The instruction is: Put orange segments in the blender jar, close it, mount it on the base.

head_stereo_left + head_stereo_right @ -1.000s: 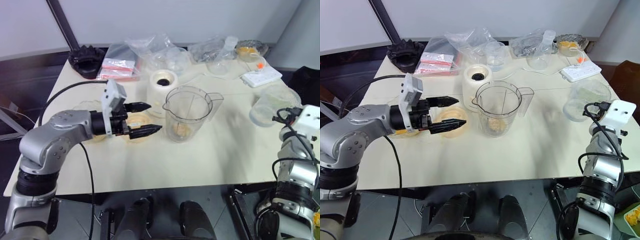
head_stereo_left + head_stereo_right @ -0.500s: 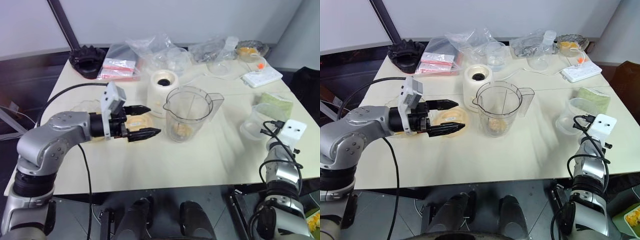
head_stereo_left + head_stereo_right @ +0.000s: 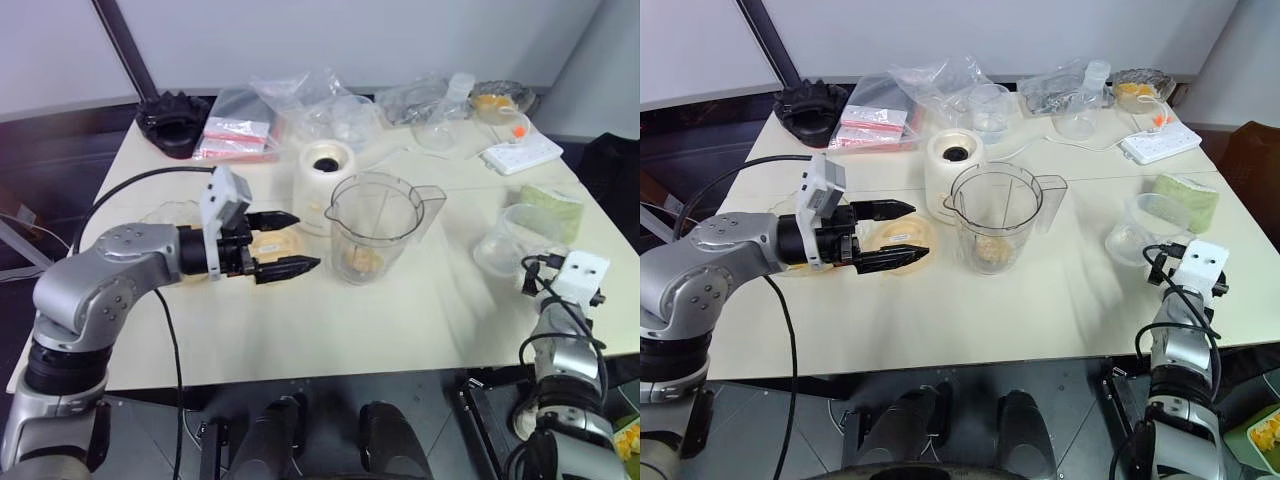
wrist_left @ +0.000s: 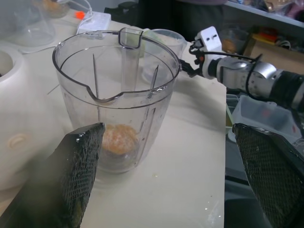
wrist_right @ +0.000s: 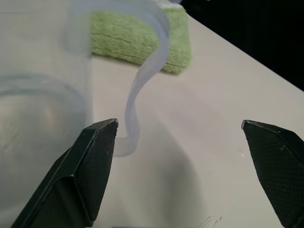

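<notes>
From the head views, the blender jar [image 3: 376, 225] stands mid-bench just in front of the base [image 3: 325, 170], orange segments [image 3: 362, 261] already at its bottom, no lid on it; the left pincer [image 3: 285, 243] hovers beside the jar, released and empty, over the pale-orange lid [image 3: 902, 238]; the left wrist view shows the jar open-topped between the spread fingers [image 4: 76, 164]; the right wrist view shows the right pincer [image 5: 183, 156] released, a clear cup [image 5: 57, 95] just beside one finger, a green cloth [image 5: 142, 40] beyond; judged, loading looks finished and closing comes next: the lid must be gripped and set on the rim
</notes>
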